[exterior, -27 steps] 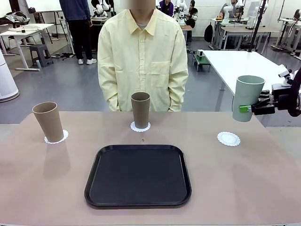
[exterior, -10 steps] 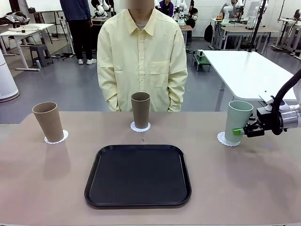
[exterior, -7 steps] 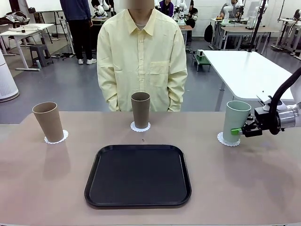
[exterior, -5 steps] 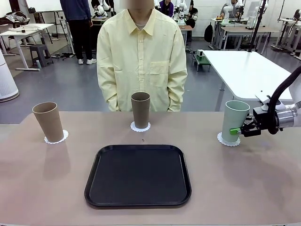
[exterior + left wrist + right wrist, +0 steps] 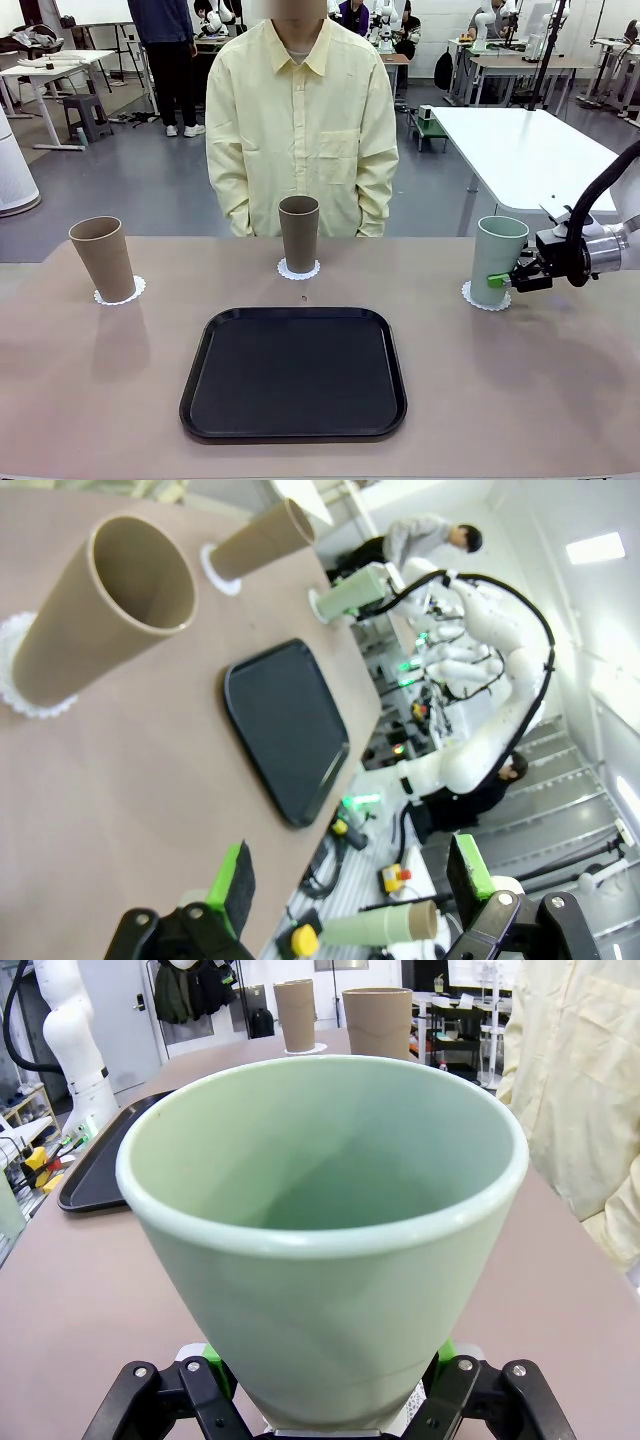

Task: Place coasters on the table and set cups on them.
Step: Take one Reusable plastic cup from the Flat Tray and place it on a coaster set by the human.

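- Left gripper (image 5: pixel 345 885): jaws wide apart with nothing between them, hanging above the table (image 5: pixel 100 390) near the leftmost brown-tan tumbler (image 5: pixel 102 258), which stands on a lacy white doily (image 5: pixel 136 290).
- Middle: a second matte brown tumbler (image 5: pixel 299 233) on its scalloped doily (image 5: pixel 299 271); before it a black rounded-square tray (image 5: pixel 293 373), bare.
- Right gripper (image 5: pixel 508 280): jaws clamped on the mint-green tumbler (image 5: pixel 496 260) low on its wall — cup upright, hollow, base on the third doily (image 5: pixel 471 297).

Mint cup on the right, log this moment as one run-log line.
mint cup: upright on right coaster | right gripper: jaws shut on mint cup | brown cups on other coasters | left gripper: open, holding nothing
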Tool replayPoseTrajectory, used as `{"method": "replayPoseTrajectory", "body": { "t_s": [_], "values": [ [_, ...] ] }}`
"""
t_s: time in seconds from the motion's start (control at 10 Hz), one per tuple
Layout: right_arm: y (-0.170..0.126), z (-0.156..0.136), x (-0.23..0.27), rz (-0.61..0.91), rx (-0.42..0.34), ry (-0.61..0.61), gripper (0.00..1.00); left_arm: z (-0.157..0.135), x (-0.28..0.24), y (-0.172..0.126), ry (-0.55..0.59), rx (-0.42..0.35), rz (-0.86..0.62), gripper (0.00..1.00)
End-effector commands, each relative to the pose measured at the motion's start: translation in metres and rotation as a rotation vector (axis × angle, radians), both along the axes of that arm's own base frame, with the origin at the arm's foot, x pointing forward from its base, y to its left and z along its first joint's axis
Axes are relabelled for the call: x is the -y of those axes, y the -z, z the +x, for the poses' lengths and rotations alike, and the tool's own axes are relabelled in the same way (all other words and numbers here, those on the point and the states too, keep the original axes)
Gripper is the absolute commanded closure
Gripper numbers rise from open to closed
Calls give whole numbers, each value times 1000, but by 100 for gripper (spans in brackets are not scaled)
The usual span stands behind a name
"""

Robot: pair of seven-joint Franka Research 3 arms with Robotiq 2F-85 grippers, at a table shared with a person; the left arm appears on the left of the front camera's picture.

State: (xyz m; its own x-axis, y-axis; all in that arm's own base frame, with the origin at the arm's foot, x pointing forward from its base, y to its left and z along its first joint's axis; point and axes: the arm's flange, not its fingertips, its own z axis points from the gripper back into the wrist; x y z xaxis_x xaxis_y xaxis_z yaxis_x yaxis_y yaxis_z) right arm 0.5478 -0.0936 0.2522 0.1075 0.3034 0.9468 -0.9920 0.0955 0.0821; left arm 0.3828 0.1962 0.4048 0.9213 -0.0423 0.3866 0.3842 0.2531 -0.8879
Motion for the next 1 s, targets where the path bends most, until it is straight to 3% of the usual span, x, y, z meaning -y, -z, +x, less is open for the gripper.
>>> {"method": "replayPoseTrajectory", "body": {
  "t_s": [0.0,0.5,0.7,0.9],
  "values": [
    [0,9,2,22,-13,-6,18,-2,-1,-2,4,7,-4,0],
    [3,11,3,11,-24,-15,18,-2,-1,-2,4,7,-4,0],
    [3,10,3,-6,-23,-29,0,-2,-1,-2,4,7,-4,0],
    [3,9,3,-8,-30,-22,0,-2,-1,-2,4,7,-4,0]
  ]
}}
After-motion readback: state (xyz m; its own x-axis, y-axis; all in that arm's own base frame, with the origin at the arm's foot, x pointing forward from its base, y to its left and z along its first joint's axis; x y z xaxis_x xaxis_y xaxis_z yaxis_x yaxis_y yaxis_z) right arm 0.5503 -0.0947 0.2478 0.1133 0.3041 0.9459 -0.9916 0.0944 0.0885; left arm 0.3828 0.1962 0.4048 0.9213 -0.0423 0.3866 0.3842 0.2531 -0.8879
